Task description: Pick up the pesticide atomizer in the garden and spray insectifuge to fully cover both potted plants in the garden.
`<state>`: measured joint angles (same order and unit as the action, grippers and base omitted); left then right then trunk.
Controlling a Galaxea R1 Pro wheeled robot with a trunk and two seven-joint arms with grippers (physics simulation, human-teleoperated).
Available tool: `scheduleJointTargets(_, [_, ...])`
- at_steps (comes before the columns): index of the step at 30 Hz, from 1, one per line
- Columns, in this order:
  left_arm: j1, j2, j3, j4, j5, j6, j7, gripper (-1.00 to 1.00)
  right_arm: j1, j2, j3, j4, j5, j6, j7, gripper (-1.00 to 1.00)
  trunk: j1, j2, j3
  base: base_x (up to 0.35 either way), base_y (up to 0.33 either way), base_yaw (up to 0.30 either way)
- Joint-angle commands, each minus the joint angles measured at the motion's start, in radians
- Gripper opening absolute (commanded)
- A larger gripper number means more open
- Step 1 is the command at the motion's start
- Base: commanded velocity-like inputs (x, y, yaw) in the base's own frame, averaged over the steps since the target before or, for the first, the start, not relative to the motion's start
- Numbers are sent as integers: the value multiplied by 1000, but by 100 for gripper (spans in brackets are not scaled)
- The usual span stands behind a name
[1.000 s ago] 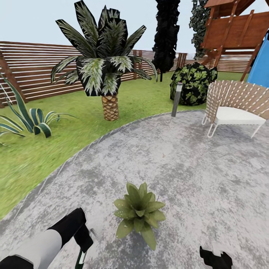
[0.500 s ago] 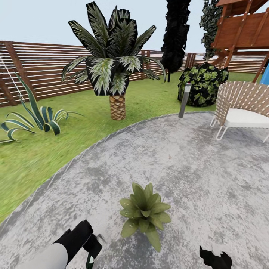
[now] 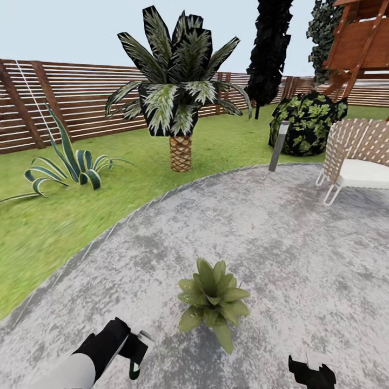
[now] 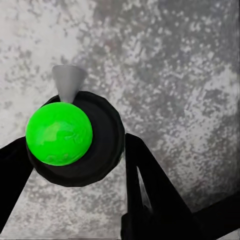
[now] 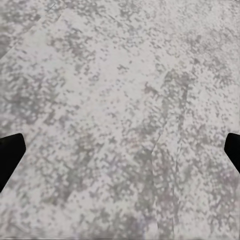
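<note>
Patio [image 3: 281, 237] mottled grey stone | grass, fence [image 3: 81, 102] beyond | left jaws grasping atomizer [image 4: 75, 140]; right jaws spread

White-and-black arm, matte black grippers

The left arm [image 3: 81, 364] has a pale grey-white forearm shell ending in a black wrist section. The left gripper [image 4: 75, 170] has broad, flat, wedge-shaped black fingers [image 4: 150, 195]. The right gripper [image 3: 312, 374] looks like a jagged black shape, its detail unclear.

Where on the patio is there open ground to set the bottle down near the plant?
Bare stone lies between the potted plant and the wicker chair, and beyond the plant toward the grey post. It is tighter on the plant's near left, where the left gripper holds the atomizer.
</note>
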<state>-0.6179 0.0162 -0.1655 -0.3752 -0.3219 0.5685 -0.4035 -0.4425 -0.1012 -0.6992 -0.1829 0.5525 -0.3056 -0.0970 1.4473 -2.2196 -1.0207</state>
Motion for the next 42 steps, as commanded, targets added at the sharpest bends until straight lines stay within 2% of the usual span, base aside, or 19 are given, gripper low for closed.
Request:
scheduleJointTargets(1, [0,0,3,-2,-11,2,-8,-100,-1,0,-6,2,11,-4,-3,100,-1,0,-1,-267,-164,274])
scheduleJointTargets(5, [0,-4,8,-2,-11,2,-2,-100,-1,0,-6,2,11,-4,-4,100,-1,0,-1,-274,-159,276])
scheduleJointTargets(7, [0,-7,8,-2,-11,2,36,-100,-1,0,-6,2,11,-4,-4,100,-1,0,-1,-219,-110,250])
scheduleJointTargets(9, [0,-10,9,-1,-9,3,101,-100,-1,0,-6,2,11,-4,-3,100,-1,0,-1,37,-69,65])
scheduleJointTargets(10, [0,-10,9,-1,-8,4,106,-100,-1,0,-5,2,11,-4,-3,100,-1,0,-1,171,-108,4])
scheduleJointTargets(16, [0,-10,9,-1,-7,4,105,-100,-1,0,-6,2,11,-4,-3,100,-1,0,-1,18,-11,37])
scheduleJointTargets(22, [0,-13,9,-1,-6,4,101,-100,-1,0,-6,2,11,-4,-3,100,-1,0,-1,76,-39,250])
scheduleJointTargets(31, [0,-16,8,-1,-6,2,103,-100,-1,-7,-6,2,12,-3,-4,100,-1,0,-1,192,-200,61])
scheduleJointTargets(35, [0,-17,7,-1,-6,2,103,-100,-1,-8,-6,2,11,-3,-4,100,-1,0,-1,-10,-274,0])
scheduleJointTargets(38, [0,-31,7,-1,-7,2,106,-100,-1,-8,-6,2,11,-4,-4,100,-1,0,-1,-156,-254,22])
scheduleJointTargets(42, [0,-33,7,3,-6,9,100,-100,-1,-8,-6,2,11,-4,-4,100,-1,0,-1,-28,-145,237])
